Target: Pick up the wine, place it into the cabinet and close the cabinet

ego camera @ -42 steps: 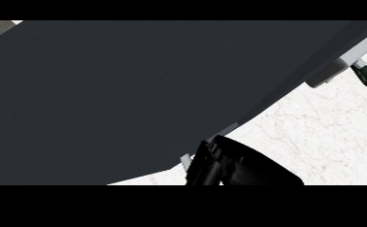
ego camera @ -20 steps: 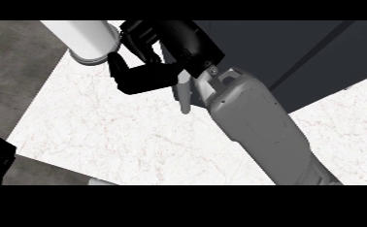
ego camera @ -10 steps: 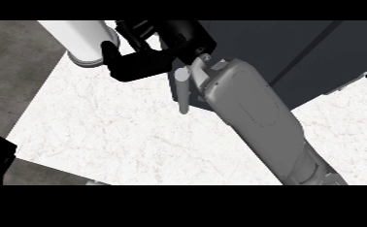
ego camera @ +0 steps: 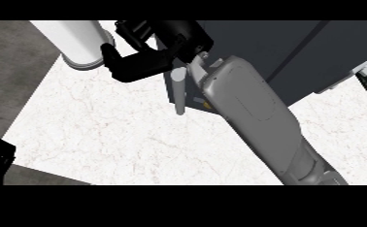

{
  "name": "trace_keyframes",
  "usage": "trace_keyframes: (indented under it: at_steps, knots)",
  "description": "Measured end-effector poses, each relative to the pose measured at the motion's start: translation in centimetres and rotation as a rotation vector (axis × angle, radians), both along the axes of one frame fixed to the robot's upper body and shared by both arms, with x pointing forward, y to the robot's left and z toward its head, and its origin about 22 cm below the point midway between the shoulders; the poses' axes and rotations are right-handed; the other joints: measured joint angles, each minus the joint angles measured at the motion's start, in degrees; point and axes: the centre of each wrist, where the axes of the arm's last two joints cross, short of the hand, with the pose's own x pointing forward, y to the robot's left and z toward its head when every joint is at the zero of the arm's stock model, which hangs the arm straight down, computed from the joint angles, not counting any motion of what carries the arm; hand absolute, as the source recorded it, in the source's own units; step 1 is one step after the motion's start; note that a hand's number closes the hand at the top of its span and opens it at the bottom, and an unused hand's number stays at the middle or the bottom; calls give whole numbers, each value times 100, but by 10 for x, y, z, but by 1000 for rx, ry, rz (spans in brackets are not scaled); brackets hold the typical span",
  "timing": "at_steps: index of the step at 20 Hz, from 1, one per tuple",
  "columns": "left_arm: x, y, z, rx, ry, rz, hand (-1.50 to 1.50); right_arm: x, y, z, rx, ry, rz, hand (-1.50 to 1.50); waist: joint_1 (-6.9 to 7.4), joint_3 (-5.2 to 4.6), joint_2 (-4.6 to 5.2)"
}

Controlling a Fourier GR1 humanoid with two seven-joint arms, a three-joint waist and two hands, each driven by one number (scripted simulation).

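Looks steeply down from head height, close over the white marble counter [ego camera: 108, 134] toward its far edge, where the dark cabinet [ego camera: 287, 46] fills the upper right and a grey forearm [ego camera: 258, 119] crosses near.

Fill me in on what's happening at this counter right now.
One grey forearm comes in from the lower right and reaches up across the white marble counter. Its black robot hand is by a white cylinder at the upper left, thumb and fingers curved toward its side, though contact cannot be confirmed. The dark cabinet fills the upper right. No wine bottle can be made out for certain, and only part of the other hand is in view, at the left edge.
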Motion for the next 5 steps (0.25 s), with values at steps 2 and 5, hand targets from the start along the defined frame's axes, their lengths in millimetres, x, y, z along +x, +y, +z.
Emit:
trace_keyframes:
  at_steps: [2, 5]
  knots:
    - [-1, -1, -2, -4, 3, 3, 150, 1, 0, -1, 7, -13, 23, 150, -34, -12, -1]
    - [-3, 0, -4, -4, 6, 9, 150, 3, 0, -4, 17, -31, 53, 150, -64, -21, -15]
